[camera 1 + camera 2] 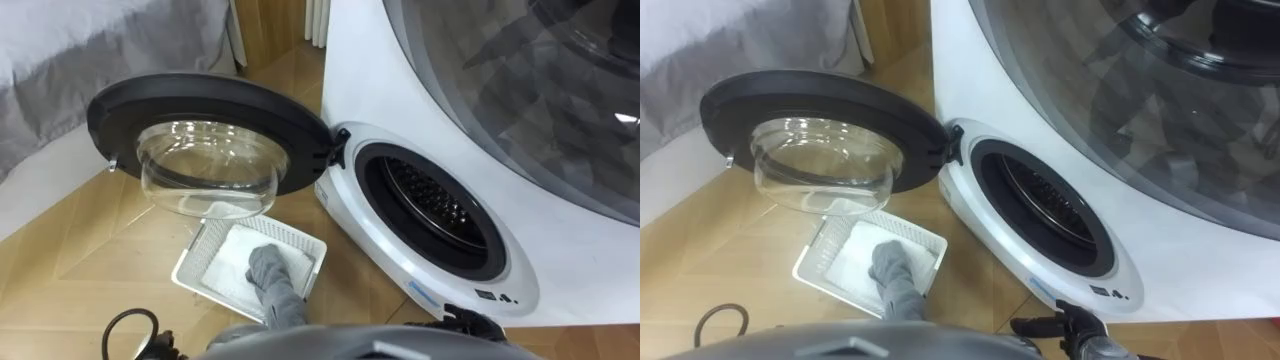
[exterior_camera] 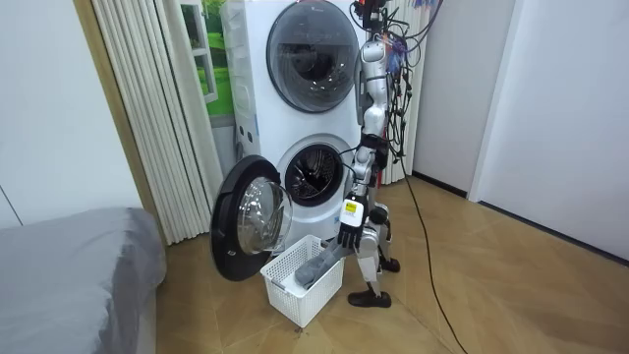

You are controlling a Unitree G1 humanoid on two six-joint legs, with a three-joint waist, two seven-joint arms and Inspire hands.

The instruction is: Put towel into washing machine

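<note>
Room view first: your robot stands upright on the wooden floor (image 2: 472, 285) just beside the washing machine (image 2: 257, 147), facing toward the room view's left, with a second drum unit (image 2: 314, 44) stacked above the machine. The round door (image 2: 246, 221) is swung wide open toward the room view's left, and the dark drum opening (image 2: 314, 175) is uncovered.

You have the white slatted basket (image 2: 295, 290) on the floor below the door and right in front of the robot's feet. The grey towel (image 2: 314, 267) lies partly in that basket: its lower part rests inside, while its upper end rises over the near rim to the left hand (image 2: 347, 234), which hangs on a lowered arm on the side nearer the room camera. That hand's fingers point down and are open at the towel's raised end, so you are not holding the towel, still outside the machine.

From the eye views you look down on the same basket under the door's glass bowl, the towel climbing out of it as a grey column toward the lower edge. Your right hand (image 1: 1065, 325) shows at the bottom, close to the machine's lower front, fingers loosely stretched toward the left and carrying nothing.

A grey-covered bed (image 2: 69, 265) sits at the room view's left, with pale pleated curtains (image 2: 147, 108) behind it.
</note>
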